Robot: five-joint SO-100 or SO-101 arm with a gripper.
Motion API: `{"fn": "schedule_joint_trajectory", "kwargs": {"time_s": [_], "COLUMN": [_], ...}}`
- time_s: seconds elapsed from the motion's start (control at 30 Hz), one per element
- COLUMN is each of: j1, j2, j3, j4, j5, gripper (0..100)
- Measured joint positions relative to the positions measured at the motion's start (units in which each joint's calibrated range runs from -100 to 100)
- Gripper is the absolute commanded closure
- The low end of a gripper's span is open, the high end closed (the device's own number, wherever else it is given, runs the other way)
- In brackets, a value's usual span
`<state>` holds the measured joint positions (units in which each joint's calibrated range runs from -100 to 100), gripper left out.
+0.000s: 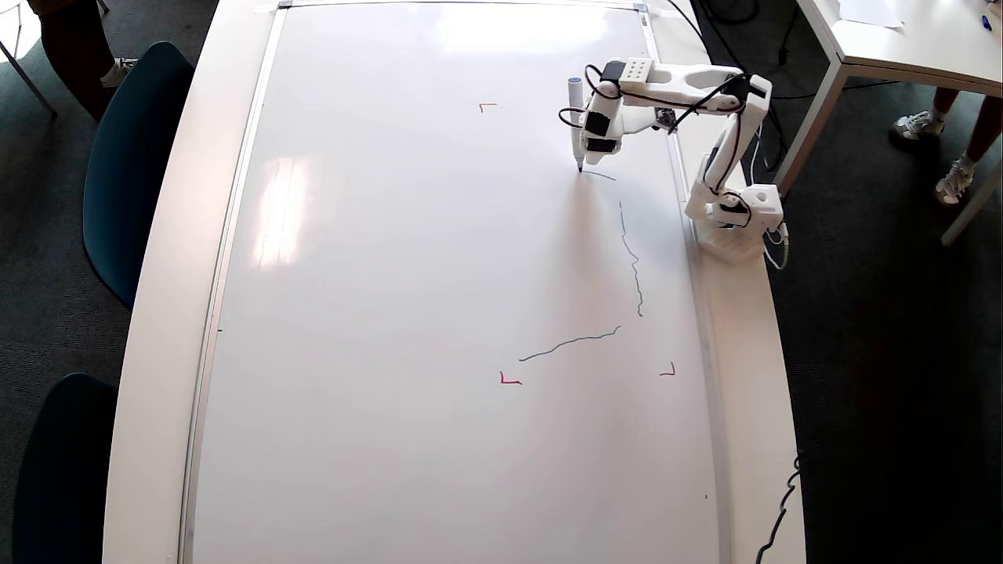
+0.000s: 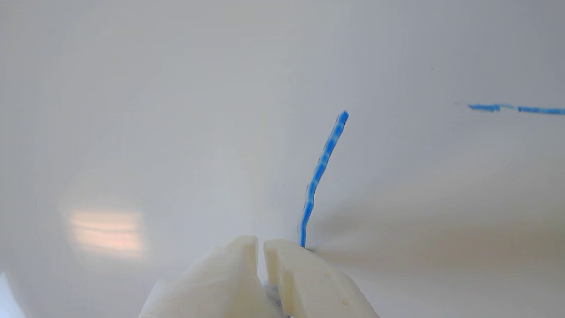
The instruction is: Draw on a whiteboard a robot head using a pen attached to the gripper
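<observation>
Pressing lightly suits you best, since the pen is thin, light and stiff, strapped beside your nearly pressed-together pincer, its tip touching the smooth, slippery whiteboard near the top line.

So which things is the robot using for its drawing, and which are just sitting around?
Using:
the whiteboard
the pen
the gripper
the robot head lines

Just around:
blue chairs
side table
floor cable

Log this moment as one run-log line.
stage: early drawing | pen tip on whiteboard | robot head: three loose strokes only | gripper jaws nearly shut
</observation>
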<state>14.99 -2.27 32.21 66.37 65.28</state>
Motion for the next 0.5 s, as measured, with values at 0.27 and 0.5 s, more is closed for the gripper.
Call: {"fn": "schedule_joint_trajectory", "kwargs": {"time_s": [0.27,0.5], "j1": [-4.2,-6.8], "j2": [12.6,22.0], "j3": [-16.6,-28.9], "j4": [-0.8,-0.1], "j5": [-3.4,-5.8], "gripper": [99,99]}}
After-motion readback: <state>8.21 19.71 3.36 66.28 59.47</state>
